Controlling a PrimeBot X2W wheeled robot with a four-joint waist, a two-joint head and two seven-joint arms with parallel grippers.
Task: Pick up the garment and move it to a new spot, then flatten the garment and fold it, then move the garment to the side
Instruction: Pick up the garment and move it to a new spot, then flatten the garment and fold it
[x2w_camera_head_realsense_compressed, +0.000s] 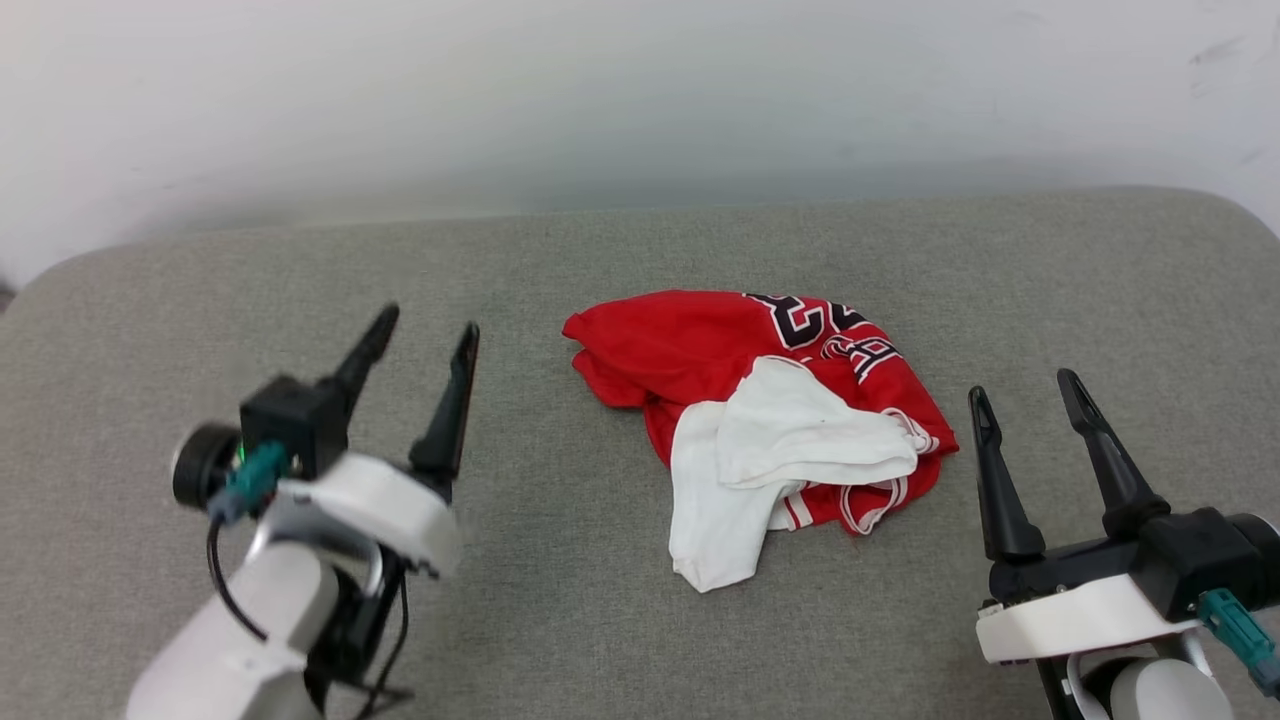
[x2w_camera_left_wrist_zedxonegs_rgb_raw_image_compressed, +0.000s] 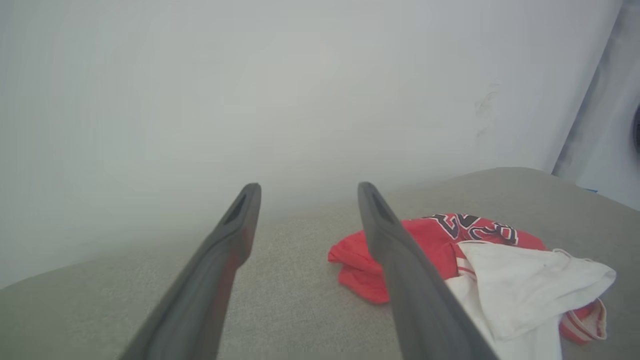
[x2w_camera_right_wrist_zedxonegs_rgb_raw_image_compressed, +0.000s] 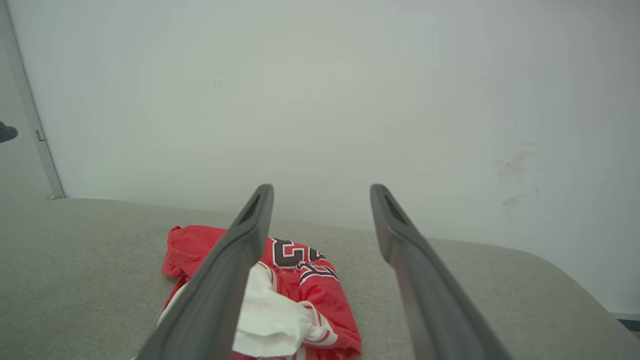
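The garment (x2w_camera_head_realsense_compressed: 760, 400) lies crumpled in a heap on the grey cushion (x2w_camera_head_realsense_compressed: 600, 620), red cloth with black white-edged lettering at the back and a white sleeve draped over its front. The same heap, the garment (x2w_camera_left_wrist_zedxonegs_rgb_raw_image_compressed: 475, 270), lies right of my left fingers in the left wrist view, and the garment (x2w_camera_right_wrist_zedxonegs_rgb_raw_image_compressed: 300, 300) lies partly behind my right gripper's left finger in the right wrist view. My left gripper (x2w_camera_head_realsense_compressed: 430, 330) hovers open to the left of it, holding nothing. On the other side my right gripper (x2w_camera_head_realsense_compressed: 1025, 388) stands open and empty, close to the garment's right edge.
The grey padded surface runs wide on both sides of the heap, with rounded far corners (x2w_camera_head_realsense_compressed: 1230, 210). A pale wall (x2w_camera_head_realsense_compressed: 640, 90) rises right behind its back edge.
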